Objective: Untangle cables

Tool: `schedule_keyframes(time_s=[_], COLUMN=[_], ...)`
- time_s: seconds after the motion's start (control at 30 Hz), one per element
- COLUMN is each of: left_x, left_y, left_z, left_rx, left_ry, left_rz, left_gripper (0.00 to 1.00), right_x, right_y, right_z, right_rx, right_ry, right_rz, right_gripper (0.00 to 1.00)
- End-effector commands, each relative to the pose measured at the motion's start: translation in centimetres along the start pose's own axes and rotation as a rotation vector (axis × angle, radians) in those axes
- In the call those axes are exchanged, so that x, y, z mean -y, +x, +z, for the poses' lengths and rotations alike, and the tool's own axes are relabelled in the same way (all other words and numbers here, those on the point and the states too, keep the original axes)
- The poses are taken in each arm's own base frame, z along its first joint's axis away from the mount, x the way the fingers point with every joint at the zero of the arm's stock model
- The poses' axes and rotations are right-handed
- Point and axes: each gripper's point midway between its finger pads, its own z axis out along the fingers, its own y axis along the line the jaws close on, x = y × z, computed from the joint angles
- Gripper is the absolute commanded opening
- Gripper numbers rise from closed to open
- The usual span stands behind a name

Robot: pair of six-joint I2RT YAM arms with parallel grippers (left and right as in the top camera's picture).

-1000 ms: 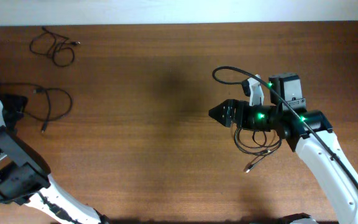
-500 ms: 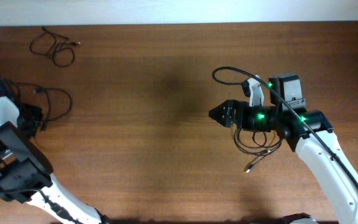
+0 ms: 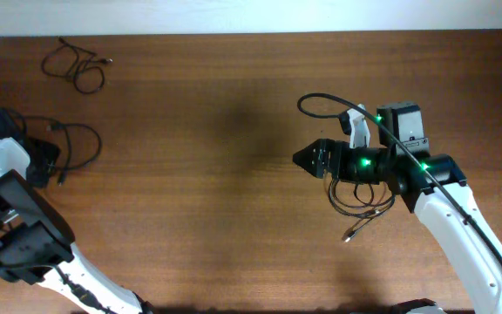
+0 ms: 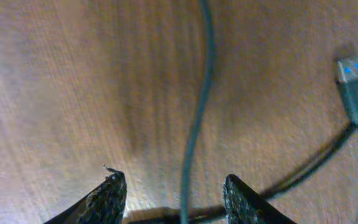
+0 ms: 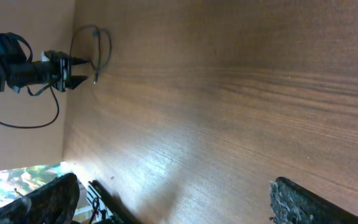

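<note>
Left wrist, left jaws apart astride cable (image 4: 194,124), blue-cored USB plug (image 4: 356,87) near, right jaws apart

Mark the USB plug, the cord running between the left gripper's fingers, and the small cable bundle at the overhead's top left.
USB plug (image 4: 357,93): left wrist view, plug body.
cord (image 4: 196,124): left wrist view, mid-length.
cable bundle (image 3: 77,63): overhead view, crossing loops.

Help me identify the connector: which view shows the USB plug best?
Left wrist: the USB plug is close up, its blue insert visible. Overhead shows only tiny cord ends; the right wrist view is too distant to show it.
</note>
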Motion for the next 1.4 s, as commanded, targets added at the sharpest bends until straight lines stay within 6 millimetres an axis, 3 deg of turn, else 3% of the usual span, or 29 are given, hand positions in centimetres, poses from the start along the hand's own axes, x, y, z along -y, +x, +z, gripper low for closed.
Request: schedule_keyframes(time_s=[0.0, 0.23, 0.53, 0.77, 0.87, 1.2, 1.37], left_x=[1.9, 1.1, -0.3, 0.0, 0.6, 5.8, 6.3], left_y=[0.7, 0.7, 2.3, 2.1, 2.4, 3.0, 3.2], left_z=[-0.7, -0.3, 1.9, 2.1, 2.1, 1.7, 1.8], left_rx=[-0.001, 0.016, -0.044, -0.033, -0.051, -0.073, -0.056], left_ry=[0.052, -0.006, -0.065, -0.056, -0.022, 0.196, 0.188], left_rz=[0.061, 0.069, 0.075, 0.074, 0.072, 0.057, 0.074], left_gripper=[0.51, 0.36, 0.36, 0.0, 0.0, 0.0, 0.0], right_x=[-0.1, -0.1, -0.1, -0.1, -0.1, -0.1, -0.1], right_y=[-0.1, 0.0, 0.0, 0.0, 0.0, 0.0, 0.0], right_z=[0.1, 0.1, 0.1, 0.1, 0.1, 0.1, 0.1], right_rx=[0.003, 0.0, 0.0, 0.0, 0.0, 0.0, 0.0], right_ry=[0.004, 0.005, 0.005, 0.005, 0.005, 0.005, 0.005], right_rz=[-0.015, -0.012, -0.012, -0.013, -0.013, -0.012, -0.012], right_gripper=[0.98, 0.99, 0.99, 0.98, 0.99, 0.99, 0.98])
